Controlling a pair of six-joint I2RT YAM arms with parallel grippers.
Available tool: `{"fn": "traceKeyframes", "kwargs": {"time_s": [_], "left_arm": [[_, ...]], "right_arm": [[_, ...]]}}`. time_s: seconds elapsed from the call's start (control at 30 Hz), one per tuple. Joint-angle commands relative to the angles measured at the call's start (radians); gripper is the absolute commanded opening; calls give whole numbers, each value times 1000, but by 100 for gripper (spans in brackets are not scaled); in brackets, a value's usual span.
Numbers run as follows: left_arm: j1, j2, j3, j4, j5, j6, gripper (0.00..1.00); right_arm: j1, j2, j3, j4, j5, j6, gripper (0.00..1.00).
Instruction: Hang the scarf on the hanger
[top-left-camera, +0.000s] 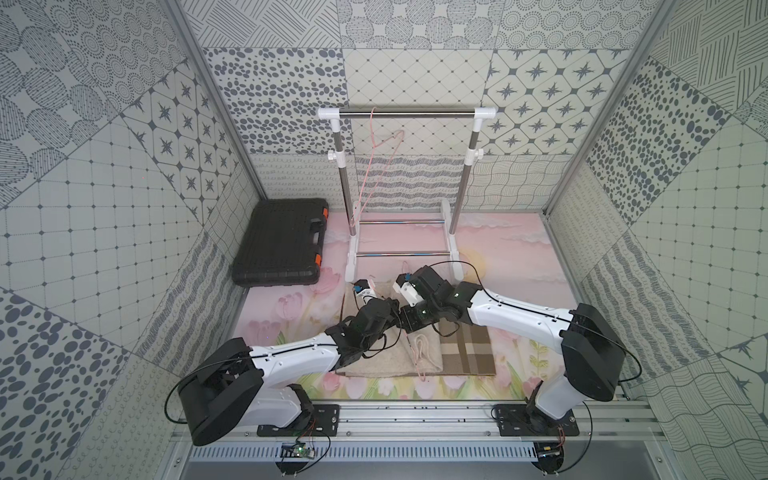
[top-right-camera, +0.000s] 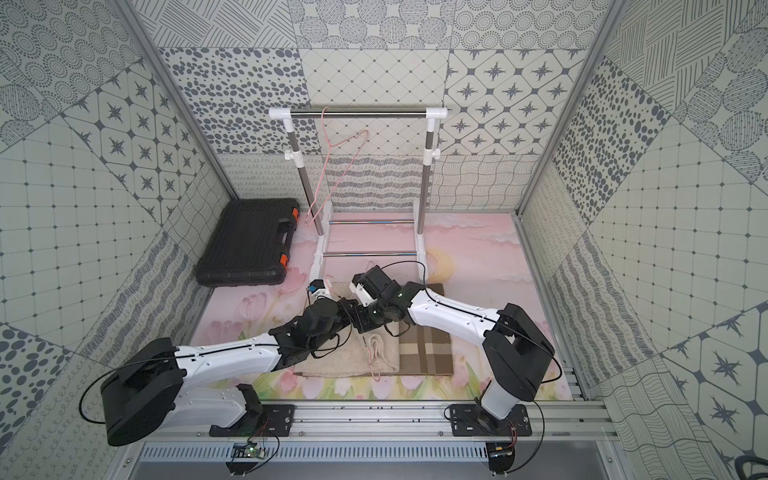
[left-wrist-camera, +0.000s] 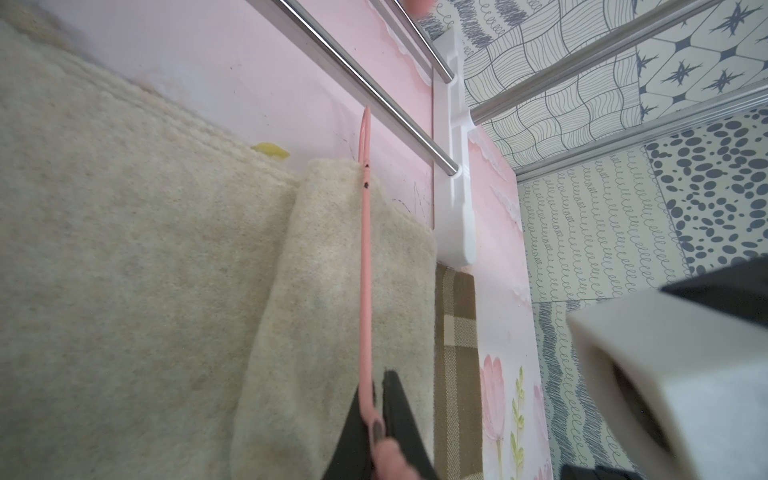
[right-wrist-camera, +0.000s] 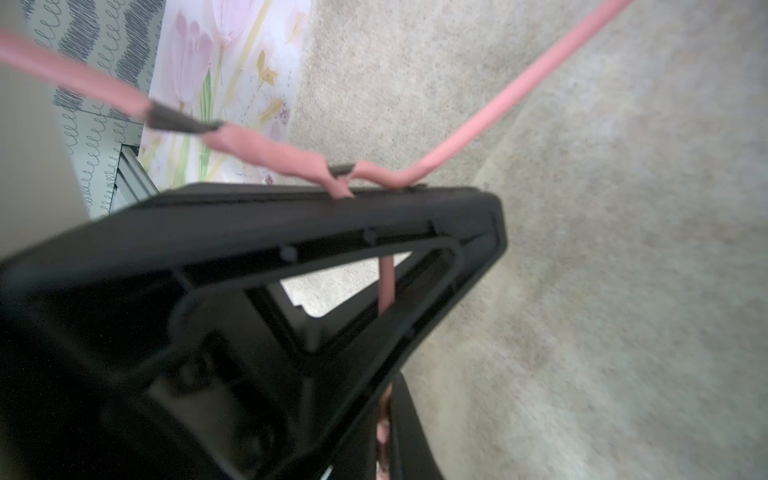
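The left end effector (left-wrist-camera: 376, 419) is clamped on a thin pink wire hanger (left-wrist-camera: 365, 270). The right end effector (right-wrist-camera: 384, 399) is closed on the same wire, and the hanger's twisted neck is at the left one's fingers. Both sit low over the far half of a cream woolly scarf with a brown plaid face (top-left-camera: 386, 361), spread flat on the pink tulip-printed surface (top-left-camera: 519, 266).

Further back on the left, a black plastic tool case with orange latches (top-left-camera: 278, 245) lies closed, its inside hidden. Beyond the scarf stands a white-and-steel clothes rack (top-left-camera: 407, 112), one foot just beside the scarf's far edge. A second pink wire hanger (top-left-camera: 373, 124) is hooked on its top rail.

A folded cream strip of the scarf lies under the gripped wire, running out from the left fingers.
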Motion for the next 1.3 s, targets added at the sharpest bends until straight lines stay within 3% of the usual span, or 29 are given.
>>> {"fn": "traceKeyframes", "kwargs": {"time_s": [0.0, 0.03, 0.07, 0.17, 0.27, 0.37, 0.47, 0.73, 0.9, 1.1, 1.27], "left_arm": [[-18, -18, -8, 114, 72, 5, 32], [-18, -28, -15, 115, 71, 6, 49], [-17, -43, -21, 109, 68, 10, 58], [-1, -113, -14, 24, 99, 51, 79], [37, -212, -22, -55, 154, 97, 85], [84, -294, -42, -114, 247, 141, 85], [160, -279, -94, -134, 385, 124, 81], [215, 30, -137, 118, 569, 97, 78], [215, 123, -98, 180, 574, 107, 77], [214, 183, -41, 225, 592, 111, 65], [214, 266, -19, 283, 641, 84, 44]], "right_arm": [[-8, 0, -20, 94, 57, 34, 0], [-11, -8, -32, 103, 53, 40, 0], [-17, -16, -47, 112, 48, 46, 0], [-42, -54, -98, 152, 23, 66, 0], [-66, -101, -153, 215, -16, 79, 0], [-90, -126, -190, 255, -68, 75, 0], [-117, -163, -244, 307, -111, 81, 0], [-213, -274, -422, 480, -210, 151, 0], [-219, -290, -431, 471, -215, 148, 0], [-222, -288, -430, 467, -218, 146, 0], [-230, -287, -431, 471, -220, 143, 0]]}}
